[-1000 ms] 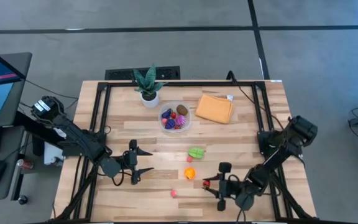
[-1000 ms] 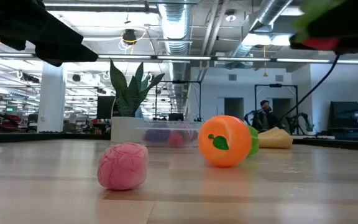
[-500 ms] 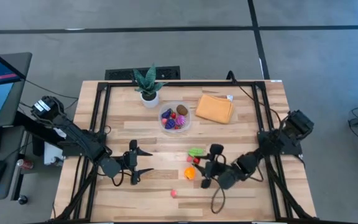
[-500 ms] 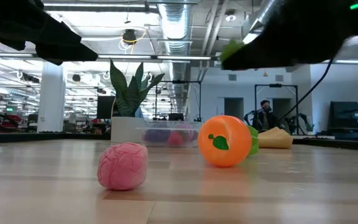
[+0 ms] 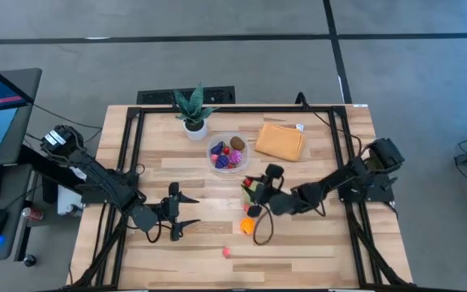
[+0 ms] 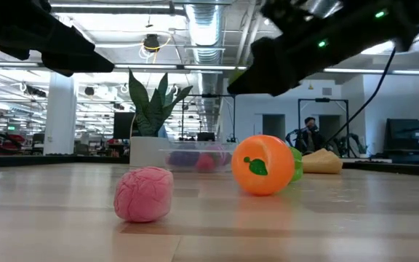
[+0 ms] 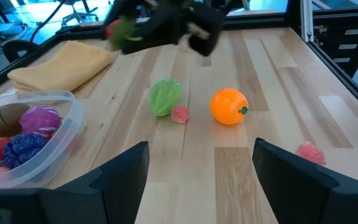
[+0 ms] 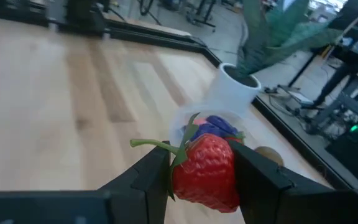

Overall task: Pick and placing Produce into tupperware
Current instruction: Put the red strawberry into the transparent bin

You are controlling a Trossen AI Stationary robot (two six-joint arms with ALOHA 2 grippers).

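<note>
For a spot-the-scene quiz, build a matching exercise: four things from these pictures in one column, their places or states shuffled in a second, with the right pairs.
Things:
1. strawberry
2. orange fruit
3. tupperware
4. orange cloth

Places:
A. lies flat beside the tub
B. holds purple, magenta and brown produce
C. clamped in the right gripper
D. loose on the table, near the pink piece

Pairs: 1-C, 2-D, 3-B, 4-A

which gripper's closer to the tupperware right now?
Right. The right gripper, shut on a toy strawberry, is just beside the tupperware, toward the table's front. The left gripper waits farther off, open, near the front left.
</note>
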